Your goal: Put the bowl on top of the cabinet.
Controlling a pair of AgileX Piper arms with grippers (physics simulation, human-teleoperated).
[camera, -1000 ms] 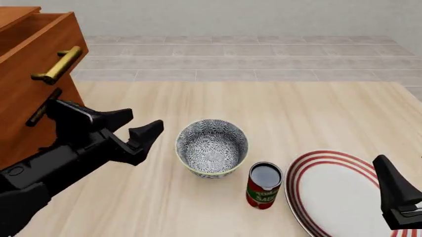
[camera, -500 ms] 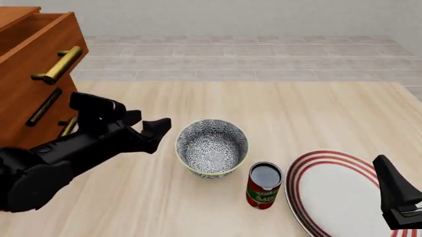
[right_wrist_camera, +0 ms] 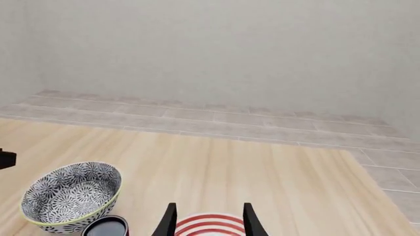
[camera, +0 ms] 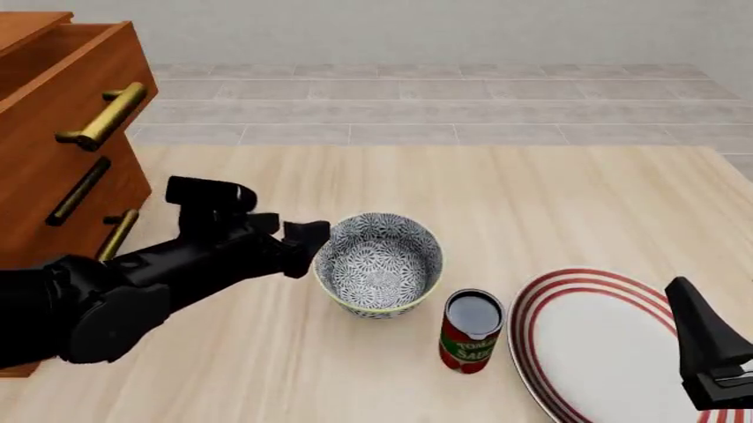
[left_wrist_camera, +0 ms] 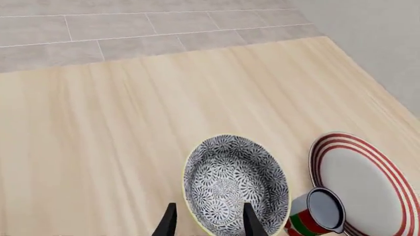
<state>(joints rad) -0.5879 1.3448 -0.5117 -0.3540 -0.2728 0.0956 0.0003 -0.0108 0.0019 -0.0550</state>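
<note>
While my left gripper (camera: 309, 242) is hovering at the bowl's (camera: 378, 263) nine o'clock edge, its two fingers are spread apart, and in the left wrist view one fingertip (left_wrist_camera: 253, 222) is showing over the patterned inside while the other (left_wrist_camera: 168, 223) is showing outside the pale rim, so the jaws are straddling the wall without closing on it. I cannot tell whether either finger is touching the rim. The bowl is sitting upright on the wooden table (camera: 553, 203), near the middle, with nothing in it.

At the bowl's five o'clock the red-labelled can (camera: 471, 330) is standing upright, just beside it, and at three o'clock of the can the white plate with red rings (camera: 594, 348) is lying flat. The cabinet (camera: 53, 132) is standing at the table's nine o'clock side, well apart from the bowl, with a brass handle (camera: 106, 115) and a dark bar handle (camera: 80, 189) on its front.

My right gripper (right_wrist_camera: 206, 221) is hanging parted over the near edge of the plate, holding nothing; in the front view only its dark tip is showing at four o'clock.
</note>
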